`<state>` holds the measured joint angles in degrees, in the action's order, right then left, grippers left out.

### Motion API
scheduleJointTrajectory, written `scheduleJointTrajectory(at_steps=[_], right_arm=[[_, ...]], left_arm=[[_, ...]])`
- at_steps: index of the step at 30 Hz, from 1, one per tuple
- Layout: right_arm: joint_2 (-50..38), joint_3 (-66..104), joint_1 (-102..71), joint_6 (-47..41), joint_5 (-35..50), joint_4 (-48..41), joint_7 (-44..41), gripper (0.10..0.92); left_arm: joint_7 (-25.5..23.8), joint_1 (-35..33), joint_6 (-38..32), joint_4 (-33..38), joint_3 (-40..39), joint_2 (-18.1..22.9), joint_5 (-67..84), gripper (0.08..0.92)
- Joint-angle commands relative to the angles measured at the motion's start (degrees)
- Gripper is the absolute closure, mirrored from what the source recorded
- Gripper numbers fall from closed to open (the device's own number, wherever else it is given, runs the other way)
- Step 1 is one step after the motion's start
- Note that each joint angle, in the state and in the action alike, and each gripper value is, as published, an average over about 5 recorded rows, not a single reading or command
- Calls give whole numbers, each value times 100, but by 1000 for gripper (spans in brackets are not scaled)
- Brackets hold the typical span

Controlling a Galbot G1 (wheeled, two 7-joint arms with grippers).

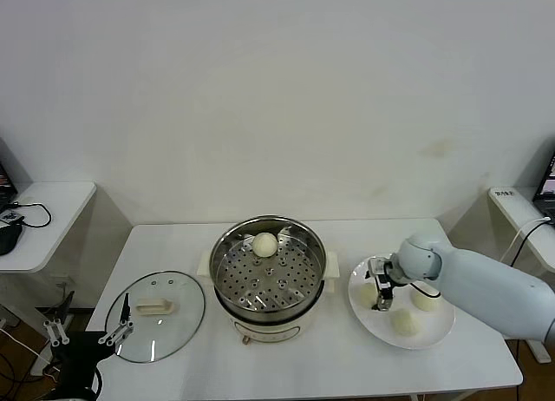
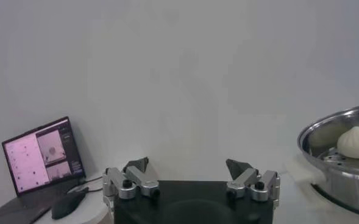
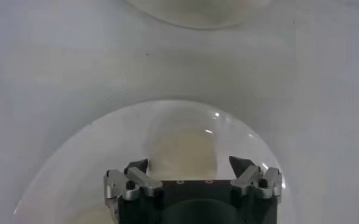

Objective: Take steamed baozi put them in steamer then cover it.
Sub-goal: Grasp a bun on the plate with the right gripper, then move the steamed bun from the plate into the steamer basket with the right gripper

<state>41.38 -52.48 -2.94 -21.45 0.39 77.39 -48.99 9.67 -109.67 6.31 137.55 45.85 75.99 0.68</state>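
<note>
The steamer [image 1: 269, 284] stands at the table's middle, uncovered, with one baozi [image 1: 265, 244] on its perforated tray at the back. Three more baozi lie on the white plate [image 1: 434, 336] to its right: one [image 1: 368, 292] at the plate's left, one [image 1: 425, 296] at the back right, one [image 1: 404, 322] in front. My right gripper [image 1: 381, 295] is open, down over the left one, whose top [image 3: 184, 149] shows between the fingertips in the right wrist view. The glass cover [image 1: 156, 316] lies flat on the table's left. My left gripper [image 1: 87, 333] is open and empty beyond the table's front left corner.
A side table [image 1: 43, 219] with cables stands at the far left; the left wrist view shows a laptop [image 2: 42, 155] and a mouse [image 2: 68, 204] there, and the steamer's rim [image 2: 325, 131]. Another white table [image 1: 520, 210] stands at the far right.
</note>
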Motion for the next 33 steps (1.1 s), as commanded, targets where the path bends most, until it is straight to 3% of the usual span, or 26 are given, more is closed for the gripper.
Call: scheduleJointTrajectory(at_steps=[1,15,24,33], right_arm=[[114,91,-90,0,-86,-171,-39,255],[-202,-76,640,-123,228,164,-455,467],[-603,-679,2076,-397,937,747,-535,472],[-324,-1875,4391,-852,2342,1487,-368,462]], left_arm=[[4,-8,-7,13,-8,13,-9,177],[7,-15,-8,45,-23,28,-18,177],[-5,7,12,87,-38,-8,-21,177],[-11,48,18,108,-85,-55,-9,177]])
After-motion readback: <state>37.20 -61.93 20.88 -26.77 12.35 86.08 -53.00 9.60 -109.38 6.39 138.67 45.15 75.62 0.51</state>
